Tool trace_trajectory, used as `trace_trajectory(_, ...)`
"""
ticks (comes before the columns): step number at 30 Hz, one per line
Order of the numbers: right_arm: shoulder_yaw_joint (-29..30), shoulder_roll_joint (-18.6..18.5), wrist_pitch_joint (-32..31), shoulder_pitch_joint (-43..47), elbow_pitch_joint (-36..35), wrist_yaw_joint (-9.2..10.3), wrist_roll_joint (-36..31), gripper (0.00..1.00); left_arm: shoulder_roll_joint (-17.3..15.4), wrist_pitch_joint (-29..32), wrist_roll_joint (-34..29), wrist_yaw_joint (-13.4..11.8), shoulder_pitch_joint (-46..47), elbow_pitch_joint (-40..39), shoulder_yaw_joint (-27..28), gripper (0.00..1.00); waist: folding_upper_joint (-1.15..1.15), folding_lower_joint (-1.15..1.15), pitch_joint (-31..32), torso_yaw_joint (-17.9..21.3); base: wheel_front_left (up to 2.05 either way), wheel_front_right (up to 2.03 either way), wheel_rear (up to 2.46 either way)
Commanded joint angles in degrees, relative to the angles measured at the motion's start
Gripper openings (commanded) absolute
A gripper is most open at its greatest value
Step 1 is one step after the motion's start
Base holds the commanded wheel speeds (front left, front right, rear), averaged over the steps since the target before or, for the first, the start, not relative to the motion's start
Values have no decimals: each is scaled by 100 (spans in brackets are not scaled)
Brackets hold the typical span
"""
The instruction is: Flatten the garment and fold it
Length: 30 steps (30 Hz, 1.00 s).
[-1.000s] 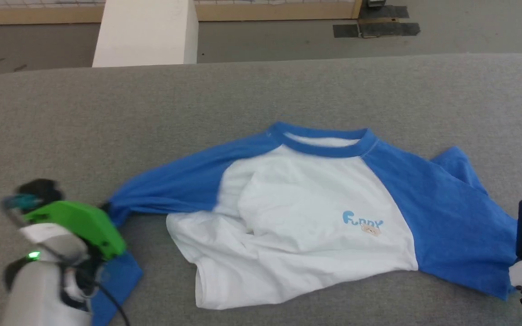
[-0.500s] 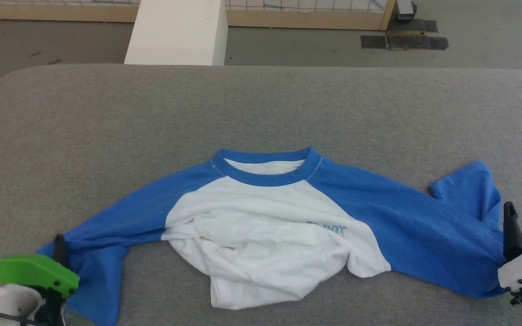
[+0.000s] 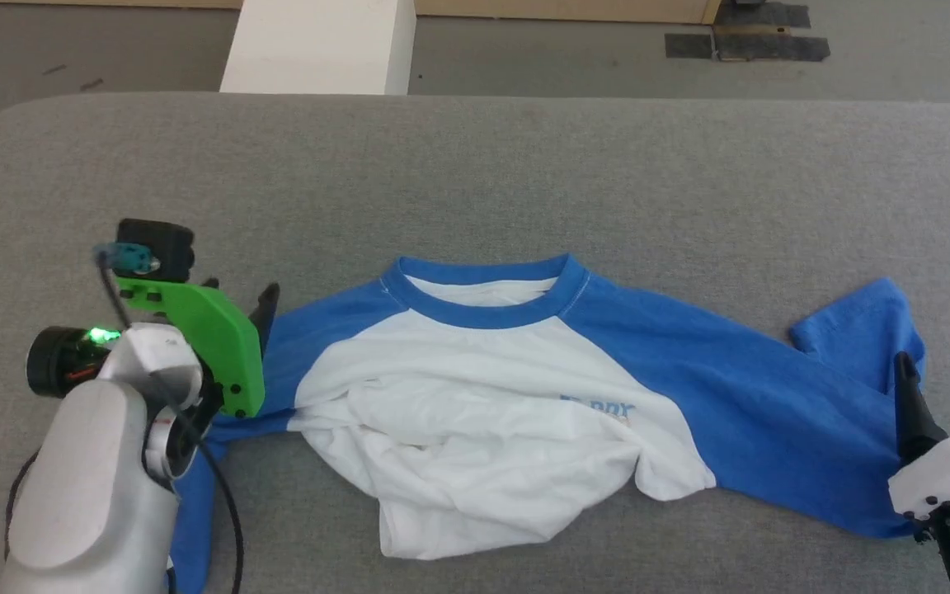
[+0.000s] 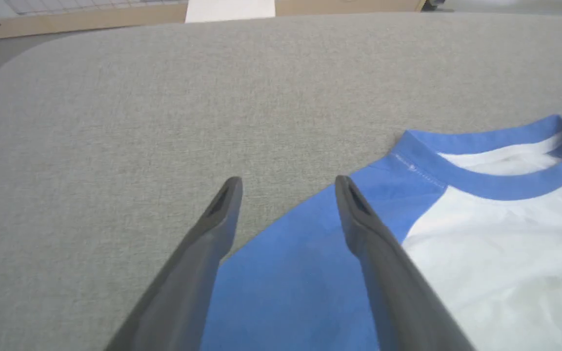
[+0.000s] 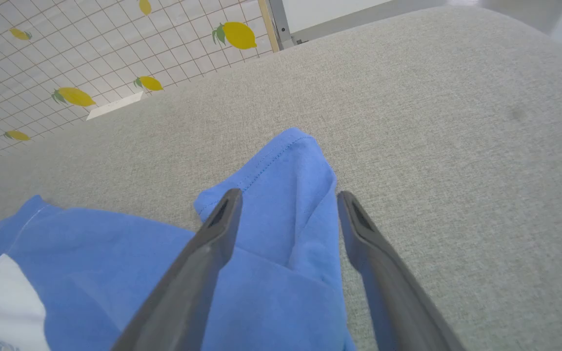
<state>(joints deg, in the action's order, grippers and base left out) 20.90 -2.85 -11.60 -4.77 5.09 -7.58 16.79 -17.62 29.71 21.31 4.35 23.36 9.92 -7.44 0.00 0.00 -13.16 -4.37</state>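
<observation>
Head view: garment [image 3: 508,396] spans left-right, open left pincer [image 4: 287,181] over left sleeve [image 4: 286,278], open right pincer [image 3: 931,369] over right sleeve end [image 5: 286,185].

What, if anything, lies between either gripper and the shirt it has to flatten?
Nothing visible does. The left gripper is open, with the edge of one blue sleeve of the garment showing between its fingers. The right gripper is open over the folded end of the other sleeve.
</observation>
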Motion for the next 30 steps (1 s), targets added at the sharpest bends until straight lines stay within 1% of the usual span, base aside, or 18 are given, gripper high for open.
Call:
trace_trajectory(1, -40, -3, -2, -97, -26, 9, 31, 100, -77, 186, -59, 36, 134, 220, -93, 100, 0, 0, -130, 145, 0, 0, 0)
trace_trajectory(4, -74, -3, 4, -123, -33, 9, 51, 100, -146, 621, -139, 47, 262, 719, -281, 100, 0, 0, -239, 280, 0, 0, 0)
trace_trajectory(6, -86, -3, 15, -136, -49, 9, 49, 100, -200, 823, -221, 5, 282, 1004, -361, 100, 0, 0, -310, 356, 0, 0, 0)
trace_trajectory(9, -97, -3, 36, -142, -68, 9, 69, 100, -185, 1239, -169, -51, 211, 1380, -423, 100, 0, 0, -388, 440, 0, 0, 0)
trace_trajectory(14, -118, -3, 38, -146, -107, 9, 71, 100, -162, 1510, -97, -133, 133, 1688, -443, 100, 0, 0, -473, 452, 0, 0, 0)
trace_trajectory(15, -141, -3, 33, -154, -124, 9, 72, 100, -147, 1513, -65, -120, 129, 1714, -444, 29, 0, 0, -494, 441, 0, 0, 0)
trace_trajectory(16, -170, -3, 32, -165, -143, 9, 68, 100, -128, 1506, -26, -105, 124, 1731, -439, 0, 0, 0, -506, 430, 0, 0, 0)
trace_trajectory(18, -258, -3, 14, -196, -193, 9, 63, 100, -71, 1491, 98, -62, 108, 1738, -409, 0, 0, 0, -524, 401, 0, 0, 0)
trace_trajectory(20, -414, -3, -69, -246, -285, 9, -35, 100, 13, 1349, 314, -6, 101, 1682, -293, 0, 0, 0, -548, 374, 0, 0, 0)
trace_trajectory(23, -847, -3, -448, -359, -605, 9, -460, 100, 118, 990, 602, 32, 60, 1438, -63, 0, 0, 0, -560, 346, 0, 0, 0)
trace_trajectory(24, -1011, -3, -645, -415, -716, 9, -635, 100, 139, 873, 667, 29, 33, 1329, 12, 0, 0, 0, -566, 344, 0, 0, 0)
trace_trajectory(27, -1629, -33, -1601, -738, -1012, 9, -1264, 100, 179, 473, 871, -49, -121, 897, 318, 0, 0, 0, -573, 364, 0, 0, 0)
trace_trajectory(30, -2226, -250, -2599, -1131, -1049, 9, -1593, 100, 236, 162, 978, -137, -329, 432, 519, 0, 0, 0, -574, 329, 0, 0, 0)
